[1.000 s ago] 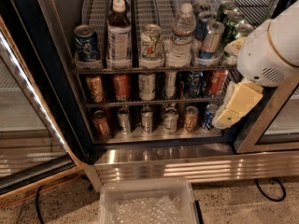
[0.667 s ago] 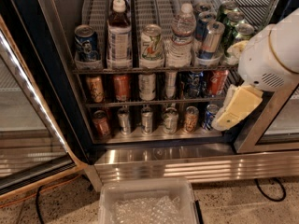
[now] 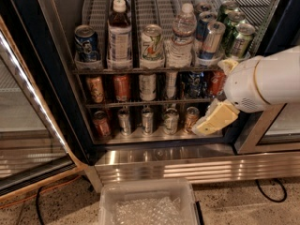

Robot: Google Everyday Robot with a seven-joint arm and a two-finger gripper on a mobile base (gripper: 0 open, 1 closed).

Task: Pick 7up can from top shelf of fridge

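Gripper [image 3: 214, 120]: cream-coloured, low on the right of the open fridge [image 3: 61, 93], in front of the right end of the lower racks. It sits under the white arm housing [image 3: 267, 83]. Clenched or released: released, wide open. No can seen in it.

7up can [image 3: 152, 45]: upright on the top shelf [image 3: 140, 71], third lane from the left, at the front against the clear lip. It is well apart from the gripper, up and to the left.

Judgement: the approach is not yet made. Standing at the front of its lane, the can looks reachable straight on. The gripper needs to rise and shift left first.

Neighbours: a white-capped bottle [image 3: 119, 34] just beside on the left and a water bottle [image 3: 182, 41] just beside on the right. Side room looks tight, so a crooked entry could knock either.

Further out: a blue can [image 3: 87, 43] in the leftmost lane and a silver-blue can [image 3: 212, 39] right of the water bottle. Green cans [image 3: 241, 39] stand at the right end, near the arm housing. The glass door [image 3: 28, 125] is swung open on the left. A clear bin [image 3: 147, 189] with bubble wrap sits on the floor below the steel base [image 3: 187, 165].
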